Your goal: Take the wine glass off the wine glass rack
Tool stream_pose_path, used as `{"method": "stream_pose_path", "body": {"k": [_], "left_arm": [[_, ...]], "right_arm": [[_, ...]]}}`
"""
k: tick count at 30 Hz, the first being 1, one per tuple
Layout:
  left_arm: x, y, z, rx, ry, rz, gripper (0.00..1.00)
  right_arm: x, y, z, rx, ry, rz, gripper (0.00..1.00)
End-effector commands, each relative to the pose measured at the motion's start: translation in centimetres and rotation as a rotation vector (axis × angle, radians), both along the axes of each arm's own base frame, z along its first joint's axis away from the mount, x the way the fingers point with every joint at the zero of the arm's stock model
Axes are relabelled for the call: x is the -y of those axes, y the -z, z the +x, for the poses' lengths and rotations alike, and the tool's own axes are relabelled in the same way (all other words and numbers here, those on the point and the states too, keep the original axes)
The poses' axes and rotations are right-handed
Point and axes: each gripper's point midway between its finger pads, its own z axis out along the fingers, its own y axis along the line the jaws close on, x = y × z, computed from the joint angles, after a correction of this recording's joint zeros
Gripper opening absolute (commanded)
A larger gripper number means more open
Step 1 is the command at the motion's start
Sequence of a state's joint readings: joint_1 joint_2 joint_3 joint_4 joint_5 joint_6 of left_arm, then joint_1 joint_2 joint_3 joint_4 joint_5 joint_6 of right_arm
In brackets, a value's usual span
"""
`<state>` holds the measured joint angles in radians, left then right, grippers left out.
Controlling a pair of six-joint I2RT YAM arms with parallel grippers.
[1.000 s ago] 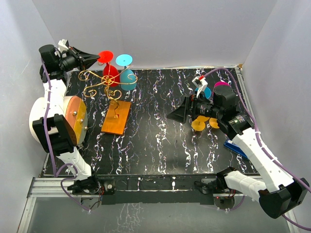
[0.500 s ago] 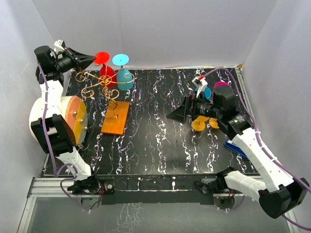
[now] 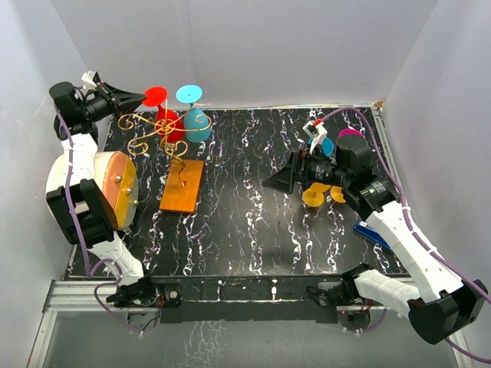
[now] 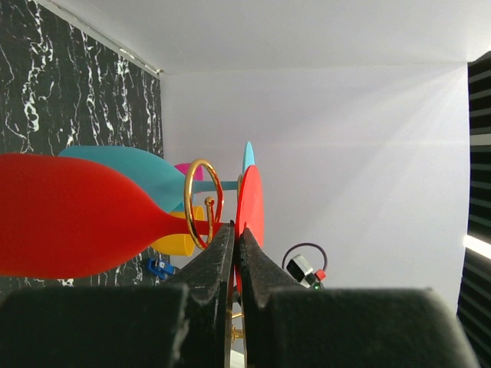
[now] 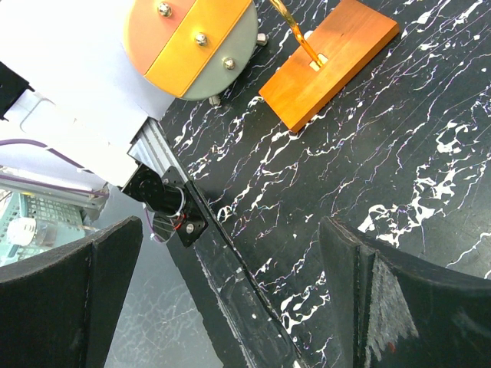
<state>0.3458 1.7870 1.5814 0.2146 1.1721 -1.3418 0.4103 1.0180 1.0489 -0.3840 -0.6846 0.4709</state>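
Observation:
The red wine glass (image 3: 169, 123) hangs by its stem in a gold loop (image 4: 202, 202) of the wine glass rack (image 3: 147, 142), its round foot (image 3: 154, 95) toward the back wall. My left gripper (image 3: 143, 97) is shut on the edge of the foot; in the left wrist view the left gripper (image 4: 235, 231) pinches it between its fingers. A cyan wine glass (image 3: 198, 123) hangs beside it. The rack's wooden base (image 3: 182, 185) lies flat on the table. Mid-table on the right, my right gripper (image 3: 277, 181) hovers open and holds nothing.
Yellow cups (image 3: 314, 196), a cyan cup (image 3: 327, 146) and a magenta cup (image 3: 351, 134) crowd under the right arm, with a blue object (image 3: 374, 231) beside them. A round orange-faced drum (image 3: 120, 188) stands just left of the base. White walls close the back and sides.
My left gripper has drawn back to the left with the red glass's foot in it. The red and cyan glasses and the rack's scroll arms have shifted left. The right arm is still.

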Motion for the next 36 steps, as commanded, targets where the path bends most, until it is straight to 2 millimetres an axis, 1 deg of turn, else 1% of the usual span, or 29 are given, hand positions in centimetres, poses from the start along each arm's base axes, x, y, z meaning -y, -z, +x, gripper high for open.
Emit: {"method": "stream_pose_path", "body": {"k": [1, 6, 14, 17, 18, 21, 25, 28, 30, 33, 36], "left_arm": [[0.4, -4.9, -3.5, 0.142, 0.04, 0.034, 0.0], [-0.3, -5.1, -3.8, 0.148, 0.029, 0.032, 0.0], [-3.0, -3.9, -3.8, 0.102, -0.061, 0.055, 0.0], [-4.0, -3.6, -3.0, 0.086, -0.111, 0.079, 0.0], [-4.2, -3.8, -2.6, 0.091, -0.125, 0.084, 0.0], [-5.4, -4.1, -0.9, 0.097, -0.186, 0.083, 0.0], [-6.4, -6.5, 1.1, 0.165, -0.265, 0.095, 0.0], [-5.9, -9.7, 2.0, 0.248, -0.291, 0.107, 0.0], [-4.8, -12.1, 2.4, 0.315, -0.287, 0.102, 0.0], [-2.2, -15.9, 2.1, 0.42, -0.252, 0.094, 0.0], [1.1, -19.5, 0.8, 0.532, -0.197, 0.081, 0.0]], "right_arm": [[-0.4, -1.5, 0.1, 0.068, -0.017, 0.036, 0.98], [-0.4, -1.4, 0.1, 0.063, -0.018, 0.037, 0.98], [-0.3, -1.6, 0.0, 0.07, -0.017, 0.039, 0.98], [-0.4, -1.5, 0.0, 0.068, -0.021, 0.044, 0.98], [-0.5, -1.4, 0.0, 0.065, -0.022, 0.046, 0.98], [-0.5, -1.6, 0.1, 0.068, -0.021, 0.051, 0.98], [-0.4, -1.9, 0.1, 0.075, -0.015, 0.051, 0.98], [-0.3, -2.0, 0.2, 0.082, -0.005, 0.05, 0.98], [-0.3, -2.0, 0.2, 0.081, -0.003, 0.05, 0.98], [-0.4, -1.9, 0.3, 0.072, 0.0, 0.055, 0.98], [-0.4, -1.9, 0.5, 0.065, 0.013, 0.058, 0.98]]}}
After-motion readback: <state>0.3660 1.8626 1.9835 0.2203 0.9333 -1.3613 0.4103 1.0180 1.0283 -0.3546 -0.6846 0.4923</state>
